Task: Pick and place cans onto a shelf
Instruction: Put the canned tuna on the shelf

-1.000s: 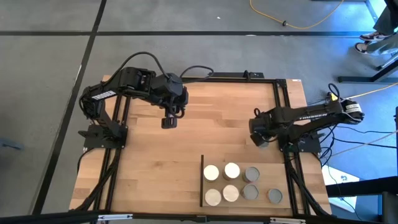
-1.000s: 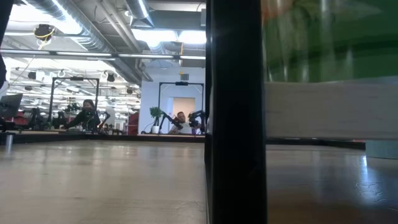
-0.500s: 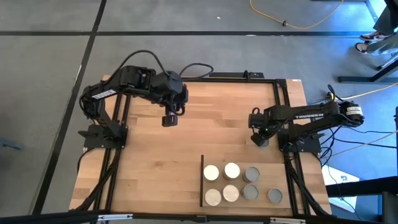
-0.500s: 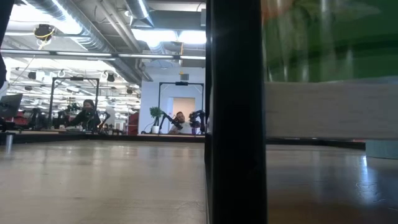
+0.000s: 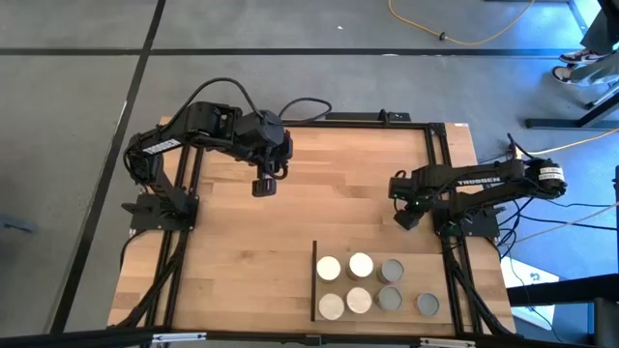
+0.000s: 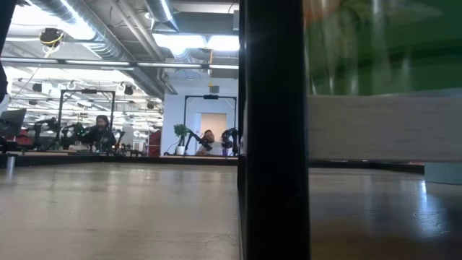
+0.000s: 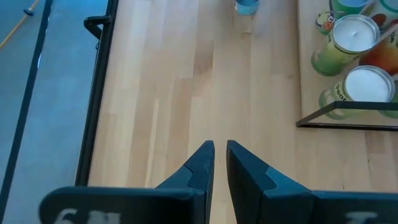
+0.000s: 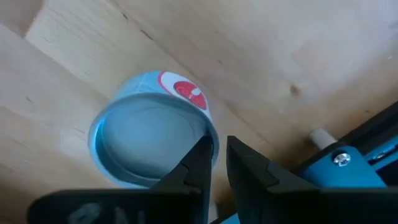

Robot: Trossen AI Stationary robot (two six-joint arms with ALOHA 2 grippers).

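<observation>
- The right gripper (image 5: pixel 407 220) is hovering over a lone can (image 8: pixel 152 134) near the table's (image 5: pixel 319 203) right edge, fingers (image 8: pixel 198 163) nearly closed and holding nothing; the light-blue-topped can with a red label mark is lying just beyond the fingertips.
- Seven cans (image 5: pixel 360 264) are standing on the shelf (image 5: pixel 440 280) at the table's near right, beside its black strip (image 5: pixel 315 280).
- The left gripper (image 5: pixel 262 187) is waiting above the bare wood at the table's far left, fingers (image 7: pixel 202 163) almost together and empty.
- The step in hand appears to be picking up the last can.
- The next move likely calls for spreading the right fingers, lowering around the can, and closing before carrying it to the shelf.
</observation>
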